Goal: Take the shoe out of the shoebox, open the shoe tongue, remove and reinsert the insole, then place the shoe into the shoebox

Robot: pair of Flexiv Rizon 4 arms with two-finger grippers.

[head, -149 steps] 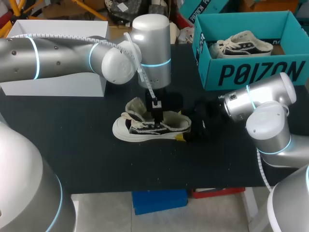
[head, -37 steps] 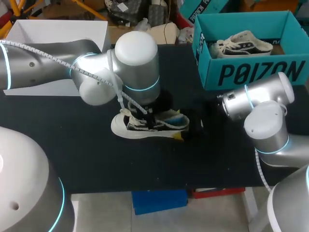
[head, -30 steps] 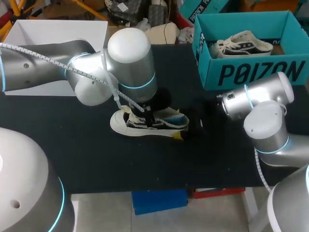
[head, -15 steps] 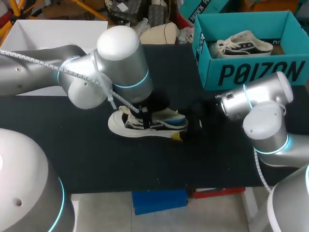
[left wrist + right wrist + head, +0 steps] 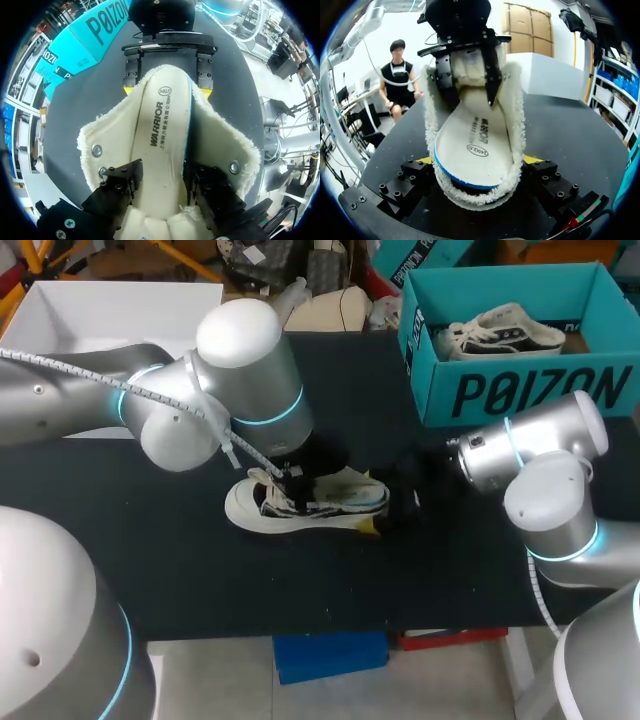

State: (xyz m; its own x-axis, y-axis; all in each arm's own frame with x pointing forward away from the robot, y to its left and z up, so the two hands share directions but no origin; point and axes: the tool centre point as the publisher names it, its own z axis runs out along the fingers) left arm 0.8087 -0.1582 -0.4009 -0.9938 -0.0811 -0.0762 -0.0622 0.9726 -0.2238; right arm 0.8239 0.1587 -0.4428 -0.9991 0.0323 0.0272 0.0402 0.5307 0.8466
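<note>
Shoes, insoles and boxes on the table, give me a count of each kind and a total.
Shoes: 2 (table shoe, boxed shoe)
Insoles in view: 1 (insole, inside the table shoe)
Boxes: 2 (teal shoebox, white box)
Total: 5

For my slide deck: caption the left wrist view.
Left tool clasps the insole inside the shoe; right tool holds its heel.

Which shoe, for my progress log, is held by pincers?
The shoe on the table: right pincer clamps its heel, left pincer its insole. The other shoe lies in the shoebox.
</note>
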